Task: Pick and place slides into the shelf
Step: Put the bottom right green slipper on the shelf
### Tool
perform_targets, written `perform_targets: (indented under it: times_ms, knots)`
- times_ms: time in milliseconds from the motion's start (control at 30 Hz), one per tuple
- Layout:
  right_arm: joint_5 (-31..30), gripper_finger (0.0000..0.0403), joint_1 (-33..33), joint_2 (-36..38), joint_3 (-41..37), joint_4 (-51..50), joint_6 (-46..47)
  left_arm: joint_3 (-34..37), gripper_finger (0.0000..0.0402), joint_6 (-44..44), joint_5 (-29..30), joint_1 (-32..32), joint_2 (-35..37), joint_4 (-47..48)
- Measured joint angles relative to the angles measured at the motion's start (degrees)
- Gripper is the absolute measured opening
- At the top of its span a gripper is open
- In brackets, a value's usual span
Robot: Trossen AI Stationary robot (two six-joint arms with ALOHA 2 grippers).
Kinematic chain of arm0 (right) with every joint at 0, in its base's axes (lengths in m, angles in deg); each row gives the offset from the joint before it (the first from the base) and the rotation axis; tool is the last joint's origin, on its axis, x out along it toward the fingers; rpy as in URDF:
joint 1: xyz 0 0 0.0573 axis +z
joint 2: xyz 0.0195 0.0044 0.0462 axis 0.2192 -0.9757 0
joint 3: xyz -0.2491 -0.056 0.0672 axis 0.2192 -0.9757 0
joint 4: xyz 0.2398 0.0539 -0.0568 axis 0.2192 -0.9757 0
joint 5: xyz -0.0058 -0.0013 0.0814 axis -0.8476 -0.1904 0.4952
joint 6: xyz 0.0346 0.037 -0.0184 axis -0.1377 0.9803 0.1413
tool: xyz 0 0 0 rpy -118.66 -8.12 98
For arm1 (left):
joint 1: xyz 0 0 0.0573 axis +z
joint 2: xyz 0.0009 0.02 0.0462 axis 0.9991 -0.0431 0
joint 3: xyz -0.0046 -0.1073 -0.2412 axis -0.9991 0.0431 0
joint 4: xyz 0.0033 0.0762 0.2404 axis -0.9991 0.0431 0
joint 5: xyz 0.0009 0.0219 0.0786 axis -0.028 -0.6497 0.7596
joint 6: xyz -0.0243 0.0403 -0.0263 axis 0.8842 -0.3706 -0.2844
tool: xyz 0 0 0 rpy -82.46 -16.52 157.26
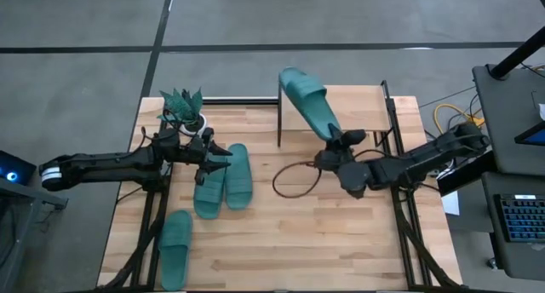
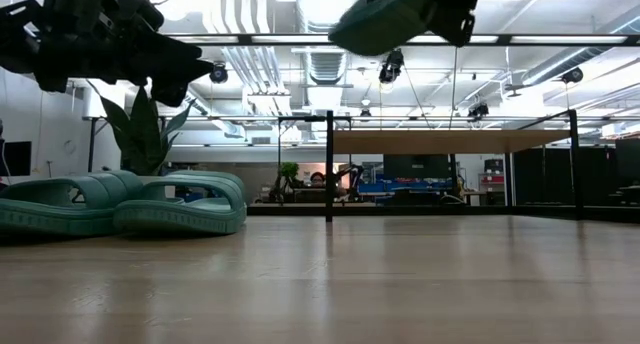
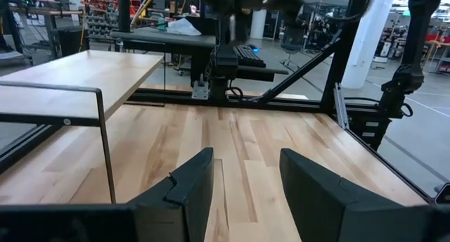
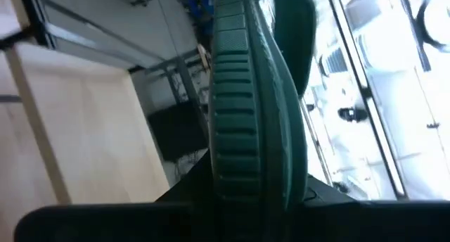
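Teal-green slides: one (image 1: 308, 99) is in my right gripper (image 1: 339, 140), high over the shelf's near edge and seen at the top of the low view (image 2: 385, 19). Two slides (image 1: 224, 180) lie side by side on their soles on the table's left half (image 2: 125, 204). Another slide (image 1: 174, 244) lies nearer the front left corner. My left gripper (image 1: 220, 161) hangs open above the pair, touching nothing; its wrist view shows the fingers apart (image 3: 246, 186). The shelf's light-wood top board (image 1: 362, 106) stands at the table's far side (image 2: 450, 141). My right gripper is shut on the slide's end (image 1: 332, 131) nearest the arm, with the fingers on either side of the sole's edge (image 4: 246, 164). It comes from the table's right, slanting toward the far left. The slide is lifted clear and juts out past the fingers, strap (image 4: 295, 31) toward the far end.
A small spiky green plant in a white pot (image 1: 185, 110) stands at the far left, close behind my left gripper. A brown cable loop (image 1: 294, 178) lies on the table in front of the shelf. Bare wood (image 1: 341, 242) fills the near right part.
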Motion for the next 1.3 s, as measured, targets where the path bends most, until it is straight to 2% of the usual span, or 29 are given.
perform_targets:
  times_ms: [300, 400, 633, 767, 1067, 1300]
  knots:
    - [-1.05, 0.0058, -5.68, 1.38, -0.06, -1.79, 1.55, 0.02, 0.0149, -0.03, 0.00, 0.02, -0.04, -0.34]
    - [-1.10, 0.0058, -6.58, 3.36, -0.06, -7.32, 2.53, 0.02, 0.0149, -0.02, 0.00, 0.00, -0.04, -0.34]
    - [-1.08, 0.0058, -9.34, 7.90, -1.44, -21.74, 13.94, 0.17, 0.0149, 0.05, 0.01, 0.01, -0.01, -0.35]
    - [-1.02, 0.0058, -10.30, 10.34, -3.57, -25.41, 16.95, 0.17, 0.0149, 0.06, 0.00, 0.02, -0.01, -0.40]
    - [-0.79, 0.0058, -9.08, 12.05, -11.65, -26.04, 22.87, 0.26, 0.0149, 0.19, 0.00, 0.02, -0.01, -0.64]
    - [4.16, 0.0058, -5.79, 11.52, -16.18, -26.02, 25.79, 0.26, 0.0149, 0.17, 0.00, 0.00, -0.06, -0.80]
